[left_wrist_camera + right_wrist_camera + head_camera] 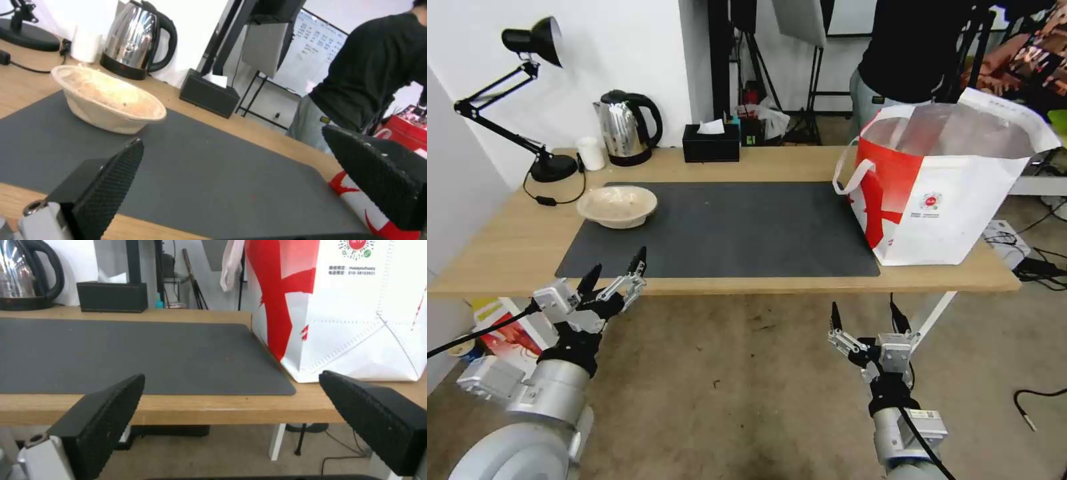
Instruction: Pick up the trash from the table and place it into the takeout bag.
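- Bowl – shallow beige one, sits upright on the far-left corner of the dark mat, w/ some pale scraps inside. It's the one piece of trash I can spot on the table rn.
- Left gripper hangs just off the table's near edge, jaws spread wide, nothing in them. Bowl is ahead of it and a bit further in, near but def not touching. Left wrist view has the bowl past the fingertips, off to one side, not centred between them.
- Bag stands open at the right end of the table, mouth up, foil lining showing, strap handle drooping off the near-left side. Well apart from the bowl, whole mat between them.
- Right gripper is slightly above table height in front of the bag end, also wide open and empty.
- What could go wrong imo:
  - bowl rim is thin and flared, so a pinch that lands off-centre prob flips it or shoves it toward the lamp cable;
  - tilt it on the carry and the scraps spill on the mat;
  - bag's soft, so clipping the rim or catching that handle could fold the mouth shut or tip the bag;
  - left gripper starts high by the edge, could bump the tabletop coming down.
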